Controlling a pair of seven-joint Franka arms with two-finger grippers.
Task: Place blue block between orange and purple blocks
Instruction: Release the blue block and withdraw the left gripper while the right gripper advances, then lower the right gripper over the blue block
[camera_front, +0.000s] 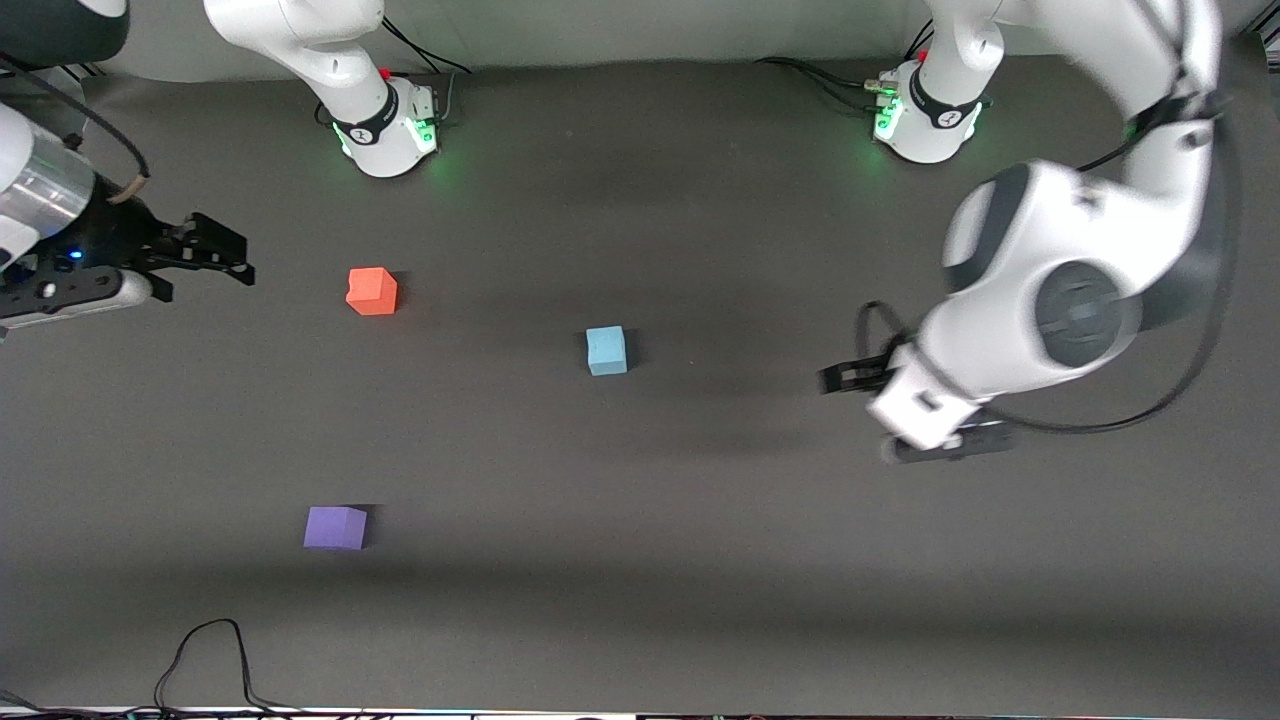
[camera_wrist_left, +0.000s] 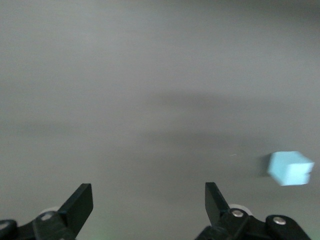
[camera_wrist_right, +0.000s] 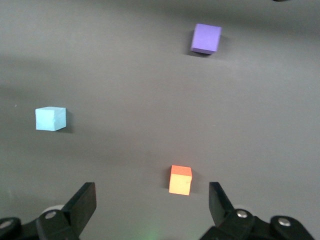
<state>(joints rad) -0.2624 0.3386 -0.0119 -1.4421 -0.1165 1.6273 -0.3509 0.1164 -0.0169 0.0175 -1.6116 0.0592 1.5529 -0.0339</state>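
The sky-blue block (camera_front: 606, 351) sits near the middle of the table. The orange block (camera_front: 371, 291) lies toward the right arm's end, and the purple block (camera_front: 335, 527) lies nearer the front camera than the orange one. My left gripper (camera_front: 857, 416) is open and empty, above the table toward the left arm's end from the blue block, which its wrist view shows off to one side (camera_wrist_left: 290, 168). My right gripper (camera_front: 205, 282) is open and empty, high above the table at the right arm's end. Its wrist view shows the orange (camera_wrist_right: 180, 180), blue (camera_wrist_right: 50, 118) and purple (camera_wrist_right: 206, 38) blocks.
The two arm bases (camera_front: 385, 125) (camera_front: 925, 115) stand along the table's back edge with cables beside them. A black cable (camera_front: 210, 650) loops onto the table at the edge nearest the front camera, at the right arm's end.
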